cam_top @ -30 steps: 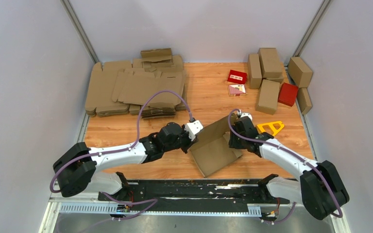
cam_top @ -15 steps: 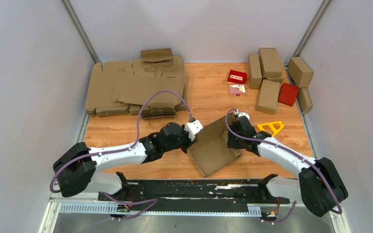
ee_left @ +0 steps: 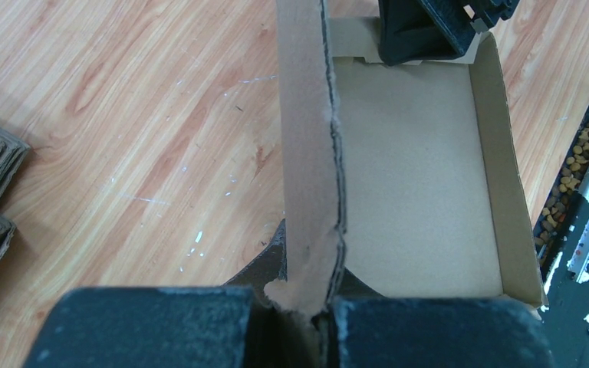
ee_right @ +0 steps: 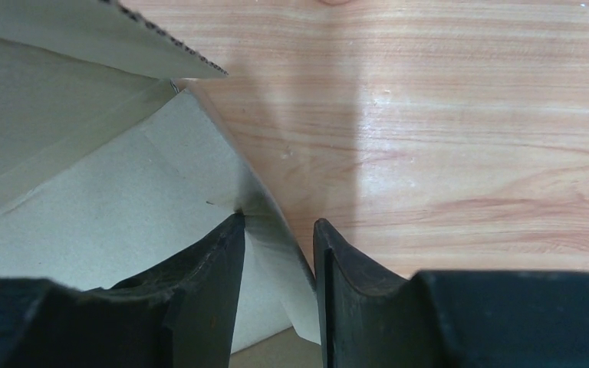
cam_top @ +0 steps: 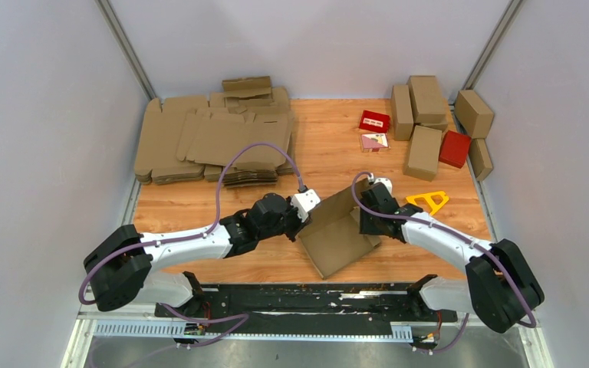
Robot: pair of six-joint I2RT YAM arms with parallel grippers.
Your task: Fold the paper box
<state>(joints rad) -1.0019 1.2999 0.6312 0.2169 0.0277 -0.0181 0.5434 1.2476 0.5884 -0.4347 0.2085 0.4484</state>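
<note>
The paper box (cam_top: 339, 244) is a shallow brown cardboard tray, half formed, lying on the wooden table between my two arms. Its tall far wall (ee_left: 307, 153) stands upright, and my left gripper (ee_left: 307, 303) is shut on that wall's left end. In the top view the left gripper (cam_top: 304, 220) sits at the box's left corner. My right gripper (ee_right: 278, 230) straddles the box's right side wall (ee_right: 276, 230); its fingers stand apart with the thin wall slanting across the gap. From above, the right gripper (cam_top: 365, 222) is at the box's far right corner.
A stack of flat brown blanks (cam_top: 215, 138) fills the far left. Finished brown boxes (cam_top: 422, 123) and red boxes (cam_top: 454, 147) stand at the far right. A yellow triangular piece (cam_top: 428, 201) lies just behind the right arm. A black rail (cam_top: 299, 295) runs along the near edge.
The right gripper has moved down a little. The left arm and the box have stayed put.
</note>
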